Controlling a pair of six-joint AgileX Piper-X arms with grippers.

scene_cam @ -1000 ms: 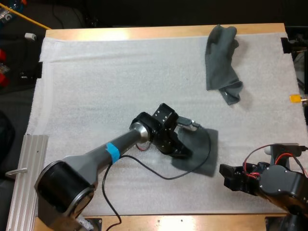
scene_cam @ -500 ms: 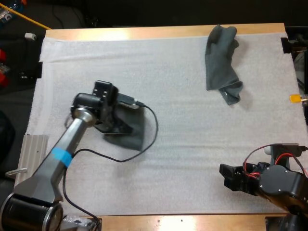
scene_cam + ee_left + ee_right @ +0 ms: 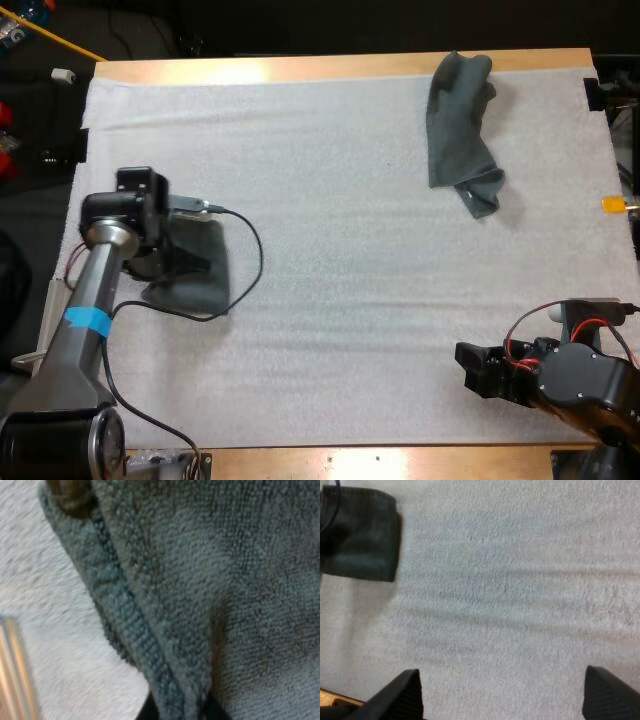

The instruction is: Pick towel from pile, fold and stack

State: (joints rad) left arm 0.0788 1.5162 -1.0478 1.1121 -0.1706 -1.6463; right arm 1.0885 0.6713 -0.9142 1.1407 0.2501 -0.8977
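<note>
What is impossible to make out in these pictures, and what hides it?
Left wrist view: the fingers of the left pincer are mostly covered by the folded towel they squeeze.
High view: the left arm hides that towel's left edge.
High view: the crumpled towel hides its own lower layers.
Right wrist view: the open right pincer is cut off by the edge.

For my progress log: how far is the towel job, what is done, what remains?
Done: one folded towel. In hand: the left gripper, fingers shut on it, is at the left of the mat. Left: set it down, then fold and stack the crumpled towel at the far edge. The right gripper is open.
</note>
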